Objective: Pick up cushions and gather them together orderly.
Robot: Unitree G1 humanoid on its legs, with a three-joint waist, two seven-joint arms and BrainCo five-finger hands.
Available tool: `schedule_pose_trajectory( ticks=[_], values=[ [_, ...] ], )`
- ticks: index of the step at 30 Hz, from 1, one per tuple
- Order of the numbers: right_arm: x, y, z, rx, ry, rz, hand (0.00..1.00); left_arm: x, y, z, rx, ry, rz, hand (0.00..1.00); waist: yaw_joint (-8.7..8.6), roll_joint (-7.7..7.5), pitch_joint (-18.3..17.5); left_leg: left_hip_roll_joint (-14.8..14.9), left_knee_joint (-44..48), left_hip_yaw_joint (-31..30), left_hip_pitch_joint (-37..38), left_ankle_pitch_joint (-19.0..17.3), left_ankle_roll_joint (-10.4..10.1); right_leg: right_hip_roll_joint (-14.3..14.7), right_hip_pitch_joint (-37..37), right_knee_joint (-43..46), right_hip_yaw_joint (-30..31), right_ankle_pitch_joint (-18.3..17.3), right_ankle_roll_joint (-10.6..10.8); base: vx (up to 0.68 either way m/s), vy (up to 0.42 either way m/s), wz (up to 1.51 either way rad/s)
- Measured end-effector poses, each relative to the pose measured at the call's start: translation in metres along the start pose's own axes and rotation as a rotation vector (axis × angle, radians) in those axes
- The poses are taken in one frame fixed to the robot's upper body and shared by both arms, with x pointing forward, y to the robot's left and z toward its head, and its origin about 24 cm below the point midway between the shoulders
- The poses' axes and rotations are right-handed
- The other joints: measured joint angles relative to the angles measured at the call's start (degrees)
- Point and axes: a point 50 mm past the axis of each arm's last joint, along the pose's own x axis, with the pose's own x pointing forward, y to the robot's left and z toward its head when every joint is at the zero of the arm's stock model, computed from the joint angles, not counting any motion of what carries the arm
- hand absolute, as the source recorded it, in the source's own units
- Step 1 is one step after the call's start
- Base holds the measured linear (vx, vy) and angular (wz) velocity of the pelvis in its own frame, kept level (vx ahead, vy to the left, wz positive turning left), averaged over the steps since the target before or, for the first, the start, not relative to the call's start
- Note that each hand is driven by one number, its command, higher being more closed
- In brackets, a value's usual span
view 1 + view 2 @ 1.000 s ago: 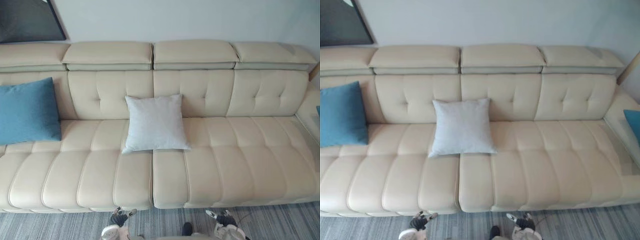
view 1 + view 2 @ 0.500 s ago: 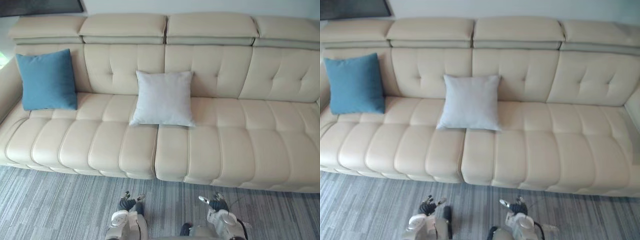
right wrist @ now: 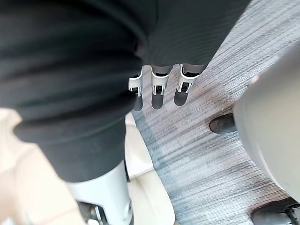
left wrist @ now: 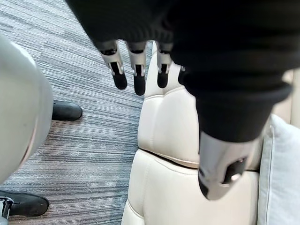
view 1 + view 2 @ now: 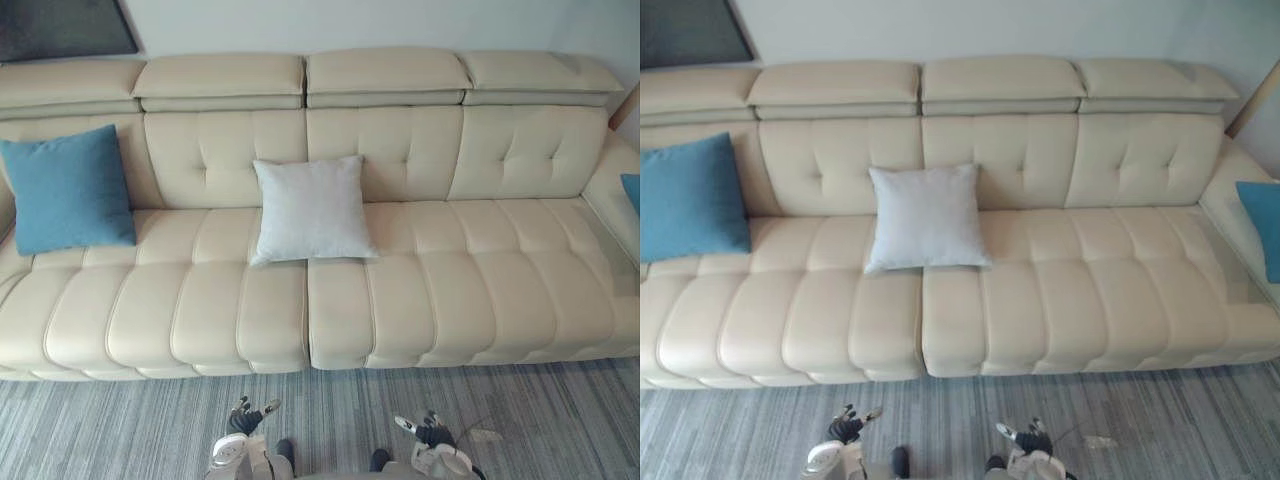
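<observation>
A grey cushion (image 5: 312,208) leaned on the sofa (image 5: 450,290) back, a blue cushion (image 5: 68,188) at its left end; left hand (image 4: 137,70) and right hand (image 3: 159,86) hung with fingers straight

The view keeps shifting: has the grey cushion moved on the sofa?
No. The grey cushion still sits over the centre seam of the sofa; the camera moved.

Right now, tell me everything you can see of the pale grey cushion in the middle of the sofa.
The pale grey cushion is square and plump, in what looks like plain woven fabric. It leans back against the cream sofa's tufted backrest, lower edge on the seat, straddling the seam between the two middle seat sections. Nothing else touches it; the blue cushion lies well apart, toward the robot's left.
</observation>
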Motion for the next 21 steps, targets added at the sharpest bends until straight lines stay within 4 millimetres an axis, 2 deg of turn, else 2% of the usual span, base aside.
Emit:
schedule_pose_trajectory(
  ticks=[6, 7, 8, 9, 10, 11, 12, 13, 15, 16, 17, 18, 19, 20, 21],
  values=[
    [0.003, -0.014, 0.0, 0.038, 0.02, -0.045, 0.0, 0.002, 0.003, 0.001, 0.037, 0.012, -0.008, 0.0, -0.04, 0.04, -0.16, 1.61, 3.07, 4.31, 1.02, -3.6, 0.62, 2.8, -1.96, -2.77, 10.74, 3.53, -0.18, 0.11, 0.012, -0.97],
    [0.005, -0.017, 0.002, 0.022, 0.027, -0.049, 0.0, 0.001, 0.004, -0.003, 0.05, 0.027, -0.012, 0.0, -0.02, 0.3, -0.14, 2.15, 4.04, 5.9, 1.2, -4.56, 1.86, 3.77, -3.22, -3.72, 12.03, 6.29, -0.2, 0.02, 0.002, -1.45],
    [0.005, -0.017, 0.004, 0.016, 0.026, -0.05, 0.0, 0.001, 0.004, -0.003, 0.055, 0.028, -0.016, 0.0, -0.01, 0.51, -0.05, 2.39, 4.05, 6.35, 1.32, -4.74, 2.14, 4.29, -3.73, -4.33, 11.44, 7.84, -0.5, 0.01, -0.002, -1.81],
    [0.007, -0.017, 0.01, -0.004, 0.01, -0.045, 0.0, 0.001, 0.004, -0.002, 0.065, 0.025, -0.021, 0.0, -0.1, 1.03, 0.2, 3.3, 3.98, 8.54, 1.41, -4.91, 2.39, 5.37, -4.67, -7.35, 6.37, 12.32, -2.85, 0.01, -0.051, -1.67],
    [0.009, -0.014, 0.018, -0.008, -0.009, -0.037, 0.0, 0.002, 0.004, 0.0, 0.101, 0.018, -0.033, 0.0, -0.33, 1.91, 0.7, 4.55, 3.52, 11.7, 1.62, -5.39, 1.61, 5.2, -5.83, -5.56, -6.4, 9.47, -7.26, 0.01, -0.078, -1.58],
    [0.009, -0.015, 0.019, -0.009, -0.011, -0.04, 0.0, 0.002, 0.004, 0.001, 0.12, 0.013, -0.041, 0.0, -0.48, 1.8, 0.75, 4.49, 3.29, 12.85, 1.89, -5.54, 1.36, 4.56, -6.46, -3.47, -12.6, 6.61, -7.99, -0.01, -0.113, -1.43],
    [0.01, -0.02, 0.021, -0.037, -0.013, -0.053, 0.0, 0.003, 0.003, 0.005, 0.164, 0.001, -0.063, 0.0, -0.71, 2.31, 1.25, 4.35, 3.34, 15.89, 3.07, -5.52, 1.32, 1.64, -6.43, -0.24, -26.12, 3.59, -8.53, -0.02, -0.063, -0.96],
    [0.01, -0.023, 0.02, -0.045, -0.012, -0.058, 0.0, 0.004, 0.003, 0.007, 0.176, -0.004, -0.068, 0.0, -0.95, 2.22, 1.26, 4.18, 3.64, 16.01, 3.39, -5.57, 1.26, 1.28, -5.8, 0.28, -27.3, 3.96, -7.59, -0.01, -0.046, -0.88],
    [0.008, -0.028, 0.016, -0.052, 0.002, -0.069, 0.0, 0.005, 0.004, 0.011, 0.191, -0.02, -0.068, 0.0, -1.64, 3.16, 1.84, 4.74, 6.05, 15.04, 3.52, -6.09, 0.44, 2.81, -5.68, -0.11, -23.7, 3.3, -6.7, 0.0, -0.072, -0.62],
    [0.007, -0.029, 0.011, -0.052, 0.016, -0.07, 0.0, 0.005, 0.006, 0.012, 0.193, -0.023, -0.064, 0.0, -1.48, 3.29, 2.37, 6.74, 12.5, 14.32, 1.73, -7.28, -0.88, 3.34, -5.81, 0.06, -22.4, 2.41, -7.28, -0.04, -0.118, -0.68],
    [0.007, -0.028, 0.011, -0.051, 0.018, -0.069, 0.0, 0.005, 0.007, 0.012, 0.192, -0.022, -0.062, 0.0, -1.48, 3.22, 2.5, 7.56, 15.5, 13.84, 0.59, -7.54, -1.08, 3.58, -5.72, 0.06, -21.94, 2.26, -7.47, -0.03, -0.152, -0.61],
    [0.006, -0.03, 0.007, -0.044, 0.026, -0.075, 0.0, 0.004, 0.007, 0.011, 0.187, -0.02, -0.061, 0.0, -1.58, 3.44, 3.01, 10.58, 27.07, 10.72, -3.83, -7.1, -0.27, 4.99, -4.62, -0.57, -21.25, 1.98, -7.82, -0.01, -0.197, -0.45],
    [0.005, -0.035, 0.006, -0.035, 0.025, -0.087, 0.0, 0.004, 0.004, 0.009, 0.179, -0.018, -0.067, 0.0, -1.46, 4.18, 3.86, 13.11, 37.12, 6.96, -7.68, -5.5, 2.3, 6.8, -2.84, -0.87, -20.42, 1.61, -8.4, 0.02, -0.162, -0.44],
    [0.005, -0.035, 0.005, -0.033, 0.025, -0.089, 0.0, 0.003, 0.002, 0.008, 0.174, -0.017, -0.071, 0.0, -1.25, 3.89, 4.33, 13.46, 39.66, 5.26, -9.17, -5.73, 2.87, 7.29, -2.34, -0.86, -19.64, 1.42, -8.66, 0.04, -0.078, -0.48],
    [0.005, -0.035, 0.005, -0.024, 0.025, -0.092, 0.0, 0.002, -0.001, 0.007, 0.159, -0.016, -0.076, 0.0, -0.73, 4.13, 4.54, 12.6, 42.44, 1.79, -10.68, -6.85, 2.66, 8.03, -1.8, -0.85, -18.02, 1.1, -9.09, 0.06, -0.004, -0.59]
  ],
)
